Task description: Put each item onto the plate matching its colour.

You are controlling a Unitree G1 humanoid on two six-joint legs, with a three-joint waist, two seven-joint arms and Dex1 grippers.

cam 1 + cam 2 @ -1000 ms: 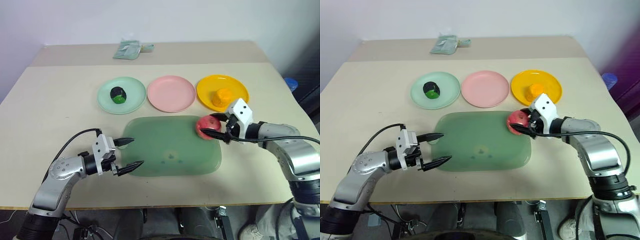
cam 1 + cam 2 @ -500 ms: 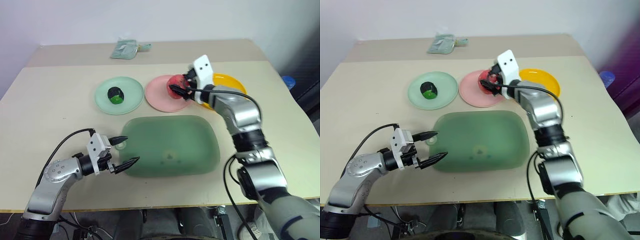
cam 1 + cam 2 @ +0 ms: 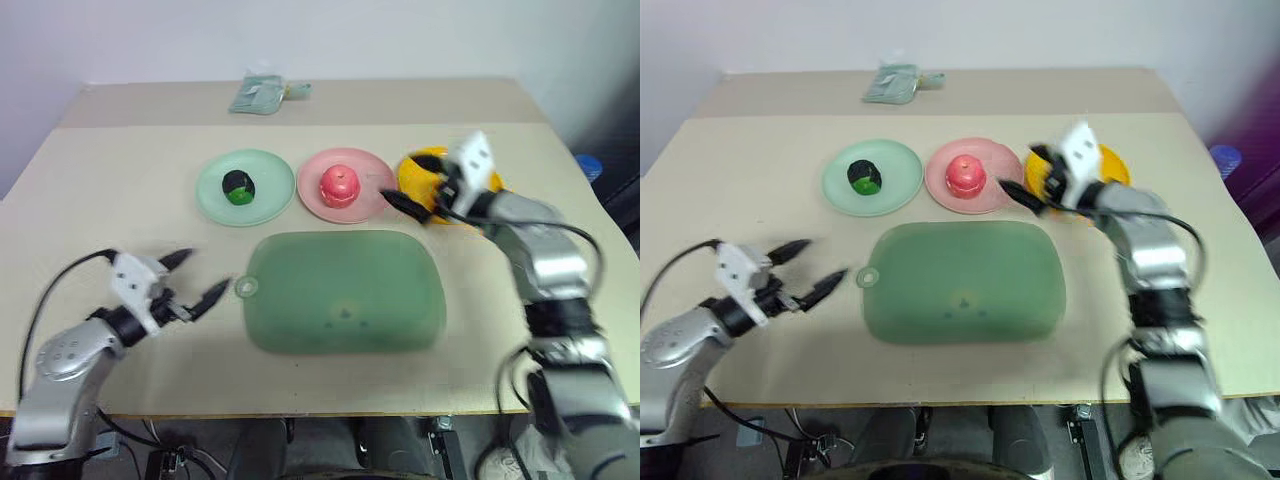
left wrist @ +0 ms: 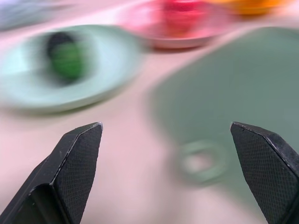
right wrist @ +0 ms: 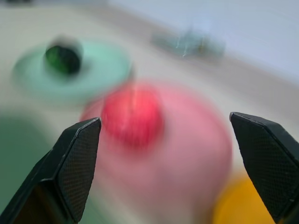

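A pale wooden bench point(image 3: 90, 210) seen from above, with three round plates in a row across its middle. The mint green plate point(image 3: 263, 195) holds a dark green ball point(image 3: 237, 187). The pink plate point(image 3: 370, 198) holds a red apple point(image 3: 339, 185), sitting free near its centre. The yellow plate point(image 3: 418, 168) is partly covered by the right arm; the orange fruit seems to lie behind that arm, though the blur makes this unsure.

The right tool point(image 3: 403, 203) hangs just beside the pink plate's rim, its two black fingers spread wide and gripping nothing. The left tool point(image 3: 193, 276) is over bare bench, well apart from the plates, fingers also spread and empty.

As it looks, every fruit sits on its matching plate, so little is left to do. The main risk is the right arm: it reaches low across the yellow plate, and a careless sweep could knock that plate or roll the apple off.

A large translucent green board point(image 3: 345, 290) with a ring tab lies near the plates, between them and the robot. A small crumpled greenish packet point(image 3: 258, 95) rests at the far edge, out of the way
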